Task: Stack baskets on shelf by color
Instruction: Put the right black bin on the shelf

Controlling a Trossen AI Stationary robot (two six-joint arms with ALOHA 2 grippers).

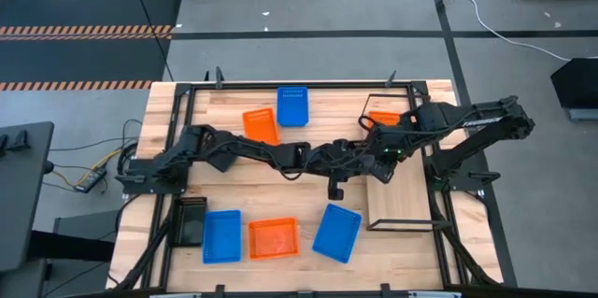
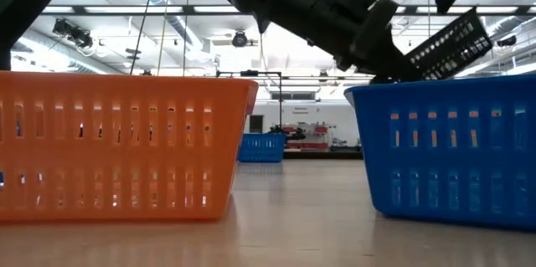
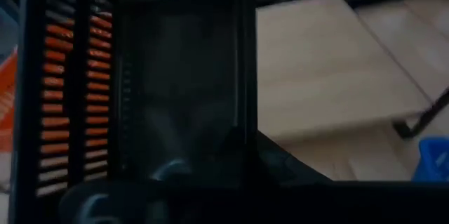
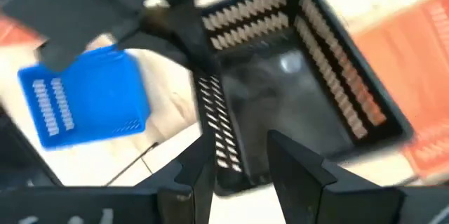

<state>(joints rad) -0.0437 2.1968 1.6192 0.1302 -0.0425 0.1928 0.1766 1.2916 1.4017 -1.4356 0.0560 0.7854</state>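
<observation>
A black basket (image 4: 280, 90) hangs tilted in the air by the shelf's left edge, also seen in the low view as the black basket (image 2: 448, 45). My left gripper (image 4: 175, 13) reaches across the table's middle and is shut on it. My right gripper (image 4: 238, 171) points down over the basket's other end, fingers open, one to each side of a wall; I see no contact. The shelf (image 1: 404, 195) is a pale board in a black wire frame at the table's right. An orange basket (image 1: 383, 118) rests on the shelf's far end. My left gripper holds the black basket by the rim of a wall near a corner (image 4: 200, 27), coming in nearly level from the table's left. The fingers are hidden by the gripper's own body. The basket is lifted clear and tilted, its open side (image 3: 182, 76) toward my wrist.
Loose on the tabletop are an orange basket (image 1: 261, 123) and a blue one (image 1: 291, 106) at the far side. Along the near edge are a black (image 1: 190, 220), a blue (image 1: 222, 235), an orange (image 1: 273, 238) and another blue basket (image 1: 337, 233).
</observation>
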